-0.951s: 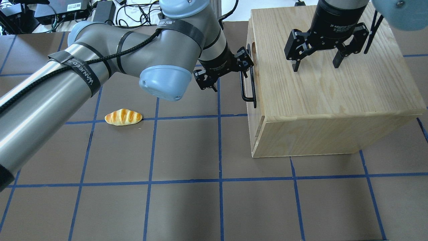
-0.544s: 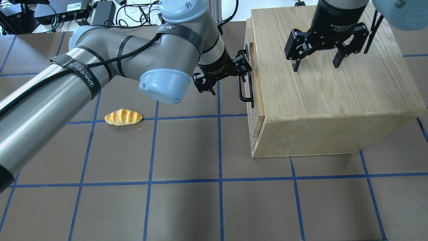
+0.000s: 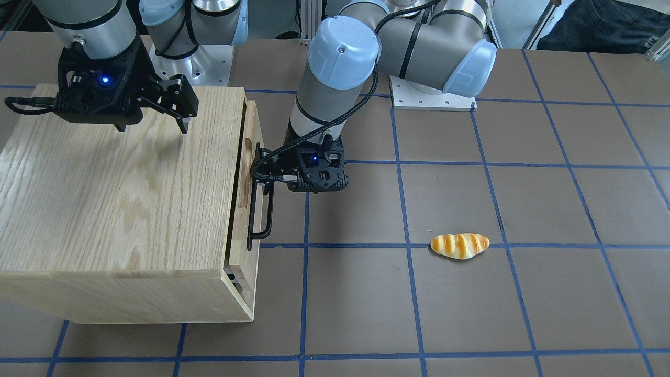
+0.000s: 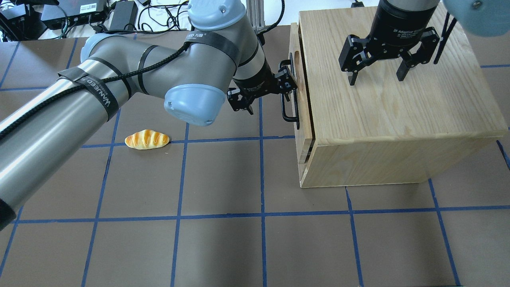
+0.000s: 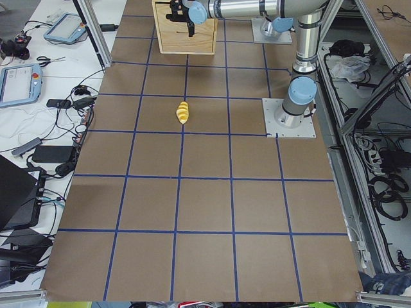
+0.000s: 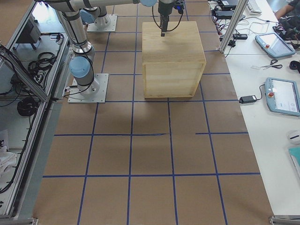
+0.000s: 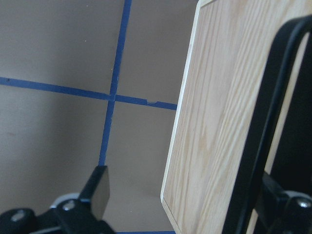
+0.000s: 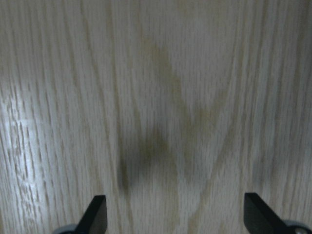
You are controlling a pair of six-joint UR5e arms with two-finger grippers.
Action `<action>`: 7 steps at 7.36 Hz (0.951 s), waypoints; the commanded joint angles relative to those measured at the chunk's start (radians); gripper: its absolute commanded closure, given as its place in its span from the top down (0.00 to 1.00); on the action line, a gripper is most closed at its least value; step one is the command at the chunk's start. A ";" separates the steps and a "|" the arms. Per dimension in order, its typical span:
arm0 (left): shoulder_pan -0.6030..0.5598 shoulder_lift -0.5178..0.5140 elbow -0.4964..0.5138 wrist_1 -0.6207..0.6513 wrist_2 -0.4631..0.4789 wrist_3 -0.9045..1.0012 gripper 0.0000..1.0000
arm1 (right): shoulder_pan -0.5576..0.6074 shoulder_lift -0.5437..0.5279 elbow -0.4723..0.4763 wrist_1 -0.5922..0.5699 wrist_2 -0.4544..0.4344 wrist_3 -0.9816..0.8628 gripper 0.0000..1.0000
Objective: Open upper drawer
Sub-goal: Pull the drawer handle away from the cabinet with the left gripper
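The upper drawer (image 4: pixel 297 75) is a thin oak front panel with a finger notch, standing slightly out from the cabinet body (image 4: pixel 390 111) with a narrow gap showing. Its black bar handle (image 4: pixel 286 109) also shows in the front view (image 3: pixel 260 214) and in the left wrist view (image 7: pixel 273 97). My left gripper (image 4: pixel 271 97) is open, and one finger sits behind the bar, against the drawer front (image 7: pixel 219 122). The other fingertip (image 7: pixel 97 187) hangs free over the table. My right gripper (image 4: pixel 376 79) is open and empty just above the cabinet top (image 8: pixel 161 97).
A toy bread roll (image 4: pixel 147 139) lies on the brown mat to the left of the cabinet, also seen in the front view (image 3: pixel 459 245). Blue tape lines grid the table. Cables and boxes lie past the far edge (image 4: pixel 79 16).
My left gripper has moved left, away from the cabinet, with the handle. The drawer front has slid out a little and a gap has opened. The right gripper has not moved.
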 commanded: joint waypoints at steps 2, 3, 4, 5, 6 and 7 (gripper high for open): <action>0.019 0.004 -0.008 -0.013 0.006 0.049 1.00 | 0.000 0.000 -0.001 0.000 0.000 -0.001 1.00; 0.033 0.014 -0.008 -0.030 0.004 0.051 1.00 | 0.000 0.000 -0.001 0.000 0.000 0.000 1.00; 0.035 0.016 -0.008 -0.033 0.004 0.051 1.00 | 0.000 0.000 -0.001 0.000 0.000 0.000 1.00; 0.036 0.024 -0.006 -0.044 0.013 0.057 1.00 | 0.000 0.000 0.000 0.000 0.000 0.000 1.00; 0.036 0.022 -0.008 -0.074 0.039 0.118 1.00 | 0.000 0.000 -0.001 0.000 0.000 0.000 1.00; 0.036 0.021 -0.009 -0.076 0.049 0.124 1.00 | 0.000 0.000 -0.001 0.000 0.000 -0.001 1.00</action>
